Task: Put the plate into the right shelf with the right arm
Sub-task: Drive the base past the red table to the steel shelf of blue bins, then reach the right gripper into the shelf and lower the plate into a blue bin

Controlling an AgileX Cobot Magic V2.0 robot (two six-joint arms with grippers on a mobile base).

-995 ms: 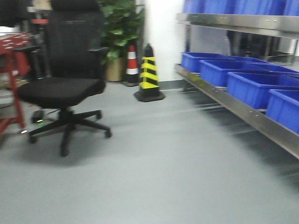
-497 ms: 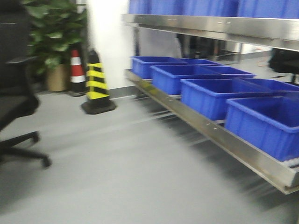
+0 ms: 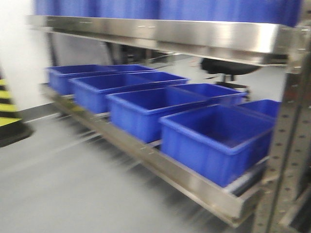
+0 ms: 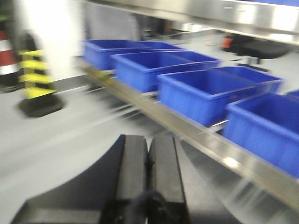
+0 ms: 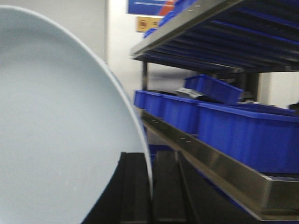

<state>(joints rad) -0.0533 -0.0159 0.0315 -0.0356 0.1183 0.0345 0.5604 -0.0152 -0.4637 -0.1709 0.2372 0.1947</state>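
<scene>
The white plate stands on edge in the right wrist view, filling its left half, with my right gripper shut on its rim. The stainless-steel right shelf runs just right of that gripper, its front rail and a perforated upright showing in the front view. In the left wrist view my left gripper is shut with nothing in it, above the grey floor to the left of the shelf rail.
Several blue plastic bins sit in a row on the lower shelf level, with more on the upper level. A black-and-yellow cone stands on the floor at the left. A black office chair shows behind the rack.
The front view has swung to the right: the near black chair and plant have left the frame, the cone has slid to the left edge, and the steel shelf with its bins now fills the frame.
</scene>
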